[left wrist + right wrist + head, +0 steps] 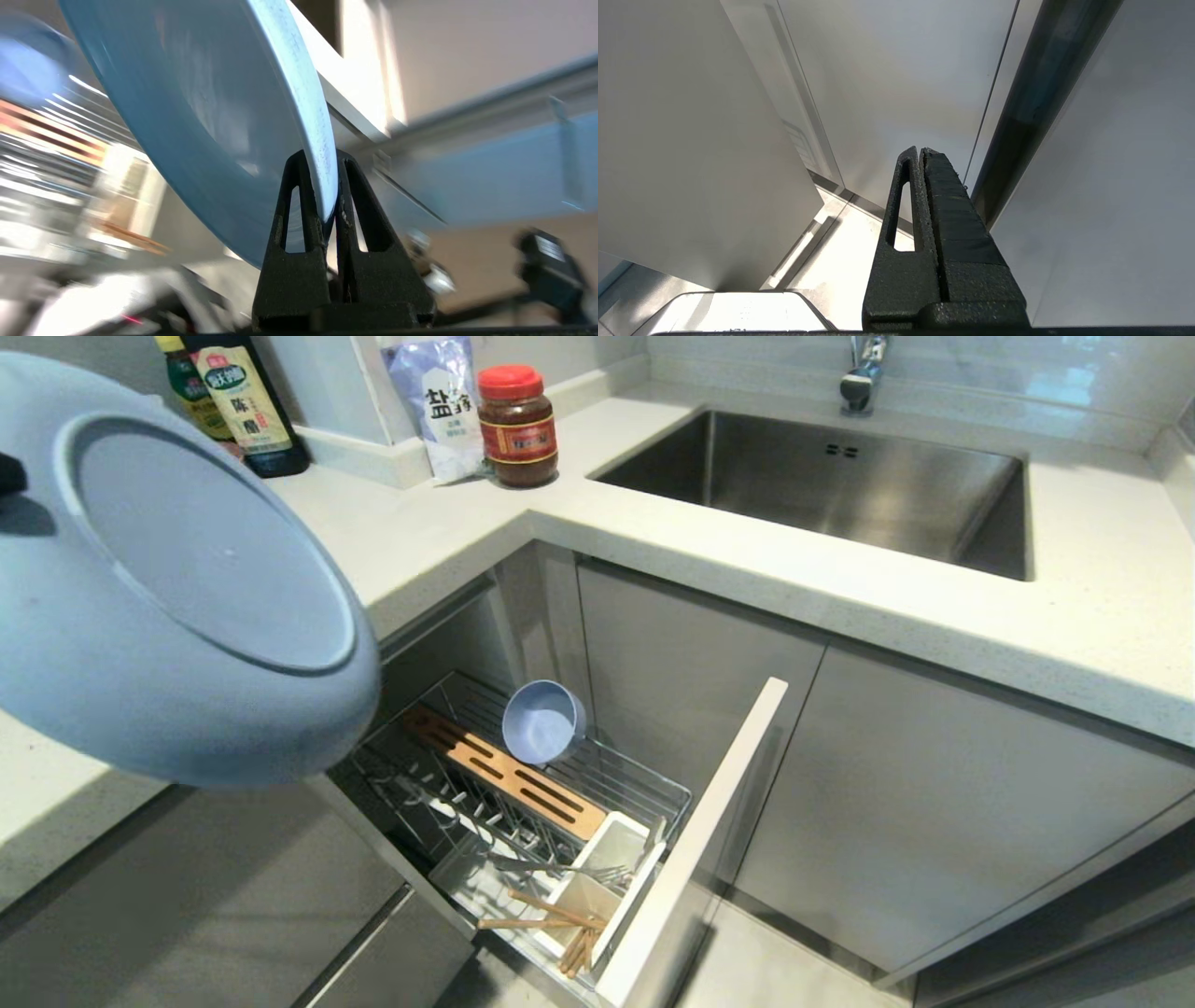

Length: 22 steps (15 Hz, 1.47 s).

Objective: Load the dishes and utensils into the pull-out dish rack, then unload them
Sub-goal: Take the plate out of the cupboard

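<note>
Your left gripper (327, 186) clenches the blue plate (177, 588) by its rim, raised.
Below the fingers, the rack (597, 775) holds bowl (541, 721), fork (569, 870), chopsticks (551, 919); right gripper (920, 154) parked, fingers together.

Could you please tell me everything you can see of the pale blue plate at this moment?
The pale blue plate is round and flat, matte plastic by its look, with a raised ring on the underside that faces the head camera. It is tilted on edge in the air, above the countertop at the left. The left gripper is shut on its rim, one finger on each face. Nothing else touches it.
</note>
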Available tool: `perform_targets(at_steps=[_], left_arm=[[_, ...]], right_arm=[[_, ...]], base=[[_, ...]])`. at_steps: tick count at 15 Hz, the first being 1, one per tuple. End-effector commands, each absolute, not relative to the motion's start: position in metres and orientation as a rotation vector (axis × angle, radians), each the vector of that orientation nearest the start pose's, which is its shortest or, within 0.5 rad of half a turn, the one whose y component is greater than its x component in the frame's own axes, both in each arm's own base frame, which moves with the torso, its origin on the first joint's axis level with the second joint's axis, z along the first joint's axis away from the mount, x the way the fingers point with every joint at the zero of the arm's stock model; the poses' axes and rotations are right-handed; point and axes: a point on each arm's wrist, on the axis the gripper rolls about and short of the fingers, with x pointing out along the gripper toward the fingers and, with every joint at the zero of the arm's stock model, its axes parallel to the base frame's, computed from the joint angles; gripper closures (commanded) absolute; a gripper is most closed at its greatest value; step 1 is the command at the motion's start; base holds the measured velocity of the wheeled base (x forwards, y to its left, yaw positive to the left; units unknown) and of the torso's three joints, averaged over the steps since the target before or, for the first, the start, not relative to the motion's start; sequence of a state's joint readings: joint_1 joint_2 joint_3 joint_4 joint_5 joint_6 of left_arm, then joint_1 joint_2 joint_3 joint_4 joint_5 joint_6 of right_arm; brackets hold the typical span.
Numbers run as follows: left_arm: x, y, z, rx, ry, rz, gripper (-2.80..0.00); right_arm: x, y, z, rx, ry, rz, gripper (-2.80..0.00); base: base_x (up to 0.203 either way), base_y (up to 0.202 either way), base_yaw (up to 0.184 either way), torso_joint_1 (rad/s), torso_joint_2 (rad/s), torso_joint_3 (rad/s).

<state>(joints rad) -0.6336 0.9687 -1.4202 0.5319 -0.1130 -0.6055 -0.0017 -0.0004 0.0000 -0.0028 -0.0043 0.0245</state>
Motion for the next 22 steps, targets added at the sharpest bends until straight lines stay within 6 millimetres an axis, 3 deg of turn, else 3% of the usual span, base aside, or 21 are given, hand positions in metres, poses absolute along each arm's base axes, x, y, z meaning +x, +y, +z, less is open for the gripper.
perform_targets(at_steps=[1,5,10,16,22], left_arm=[[0.035,-0.022,0.389,-0.52,0.221,-0.574,0.0],[0.031,-0.01,0.401,-0.411,0.145,-0.329,0.0],[0.062,-0.002,0.432,-0.398,0.03,0.013,0.0],[0.103,0.004,0.417,-0.356,0.087,0.35,0.0],[0.142,0.005,0.414,-0.02,0.197,0.435,0.0]], right_arm=[[-0.023,0.0,0.075,0.025,-0.006,-0.006,0.0],[-0.023,0.0,0.075,0.025,-0.006,-0.006,0.0],[-0.023,0.0,0.075,0.025,-0.006,-0.006,0.0],[-0.023,0.0,0.075,0.025,-0.006,-0.006,0.0],[-0.023,0.0,0.075,0.025,-0.006,-0.006,0.0]], base=[[0.0,0.0,0.0,0.0,0.0,0.0],[0.0,0.0,0.0,0.0,0.0,0.0],[0.0,0.0,0.0,0.0,0.0,0.0],[0.0,0.0,0.0,0.0,0.0,0.0],[0.0,0.0,0.0,0.0,0.0,0.0]])
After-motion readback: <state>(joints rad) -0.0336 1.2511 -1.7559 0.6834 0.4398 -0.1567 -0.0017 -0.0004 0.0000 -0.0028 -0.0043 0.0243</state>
